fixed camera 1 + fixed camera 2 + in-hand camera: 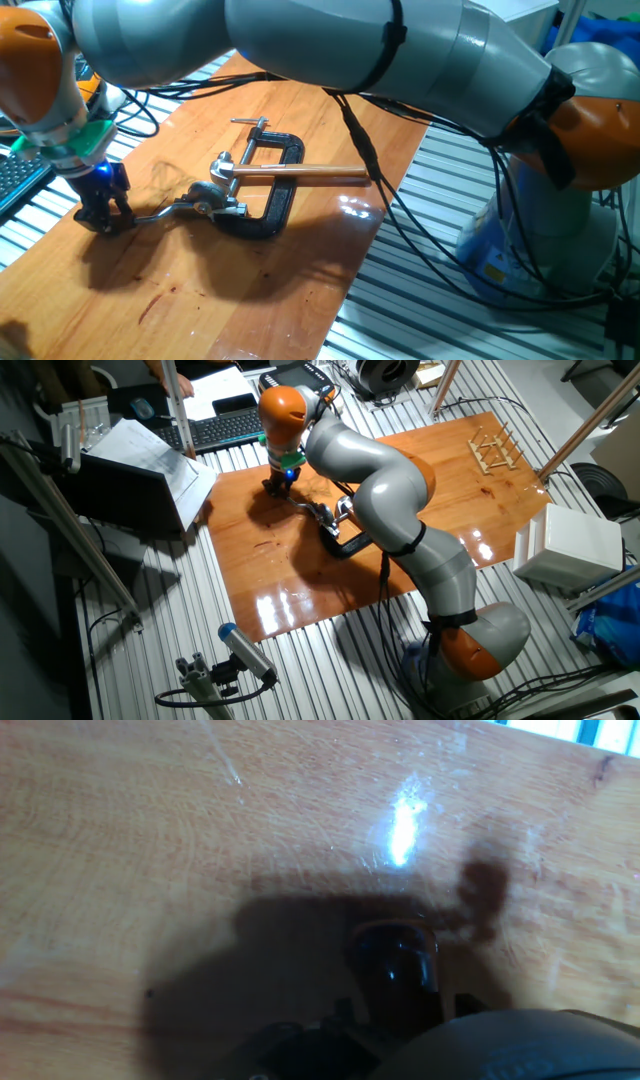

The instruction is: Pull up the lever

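Lever (165, 211) lies low on the wooden board (250, 290), running toward 9 o'clock from its silver pivot mechanism (210, 198). Knob end sits between the gripper (103, 215) fingers, which are part open around it. Hand view: dark knob (397, 970) close under the camera. Black C-clamp (272, 190) and brown rod (300, 173) at 3 o'clock of the pivot.
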You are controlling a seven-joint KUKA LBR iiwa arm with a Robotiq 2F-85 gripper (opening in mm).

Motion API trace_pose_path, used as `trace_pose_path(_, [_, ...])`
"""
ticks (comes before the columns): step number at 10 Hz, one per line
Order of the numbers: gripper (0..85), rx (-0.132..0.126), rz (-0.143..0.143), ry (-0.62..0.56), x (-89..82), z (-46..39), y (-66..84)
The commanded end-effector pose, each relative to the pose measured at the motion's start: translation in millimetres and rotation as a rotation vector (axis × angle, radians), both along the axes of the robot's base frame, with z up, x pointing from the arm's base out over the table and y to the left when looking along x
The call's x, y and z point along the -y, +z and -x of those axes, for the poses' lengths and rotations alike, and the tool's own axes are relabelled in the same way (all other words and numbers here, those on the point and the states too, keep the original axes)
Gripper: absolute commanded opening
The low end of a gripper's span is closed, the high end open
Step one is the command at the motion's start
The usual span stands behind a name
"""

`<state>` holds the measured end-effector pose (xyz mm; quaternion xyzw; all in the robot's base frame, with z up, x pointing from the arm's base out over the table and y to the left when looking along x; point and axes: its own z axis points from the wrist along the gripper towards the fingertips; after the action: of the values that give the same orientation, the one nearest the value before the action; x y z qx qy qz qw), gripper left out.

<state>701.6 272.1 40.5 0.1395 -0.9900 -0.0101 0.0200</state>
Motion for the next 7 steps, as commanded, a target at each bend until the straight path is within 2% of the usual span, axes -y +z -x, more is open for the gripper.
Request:
trace_pose_path(1, [51.0,0.003,-0.001,-0.001,-0.8,0.3,-1.2])
trace_pose_path(2, [51.0,0.003,-0.004,-0.001,-1.3,0.5,-2.9])
trace_pose_path(3, [34.0,0.002,-0.004,0.006,-1.5,0.3,-3.3])
trace_pose_path(4, [34.0,0.002,-0.004,0.011,-1.4,0.0,-3.4])
trace_pose_path(5, [17.0,-0.006,-0.011,0.017,-1.2,-0.4,-3.5])
trace_pose_path(7, [17.0,-0.013,-0.017,0.025,-0.6,-2.0,-1.2])
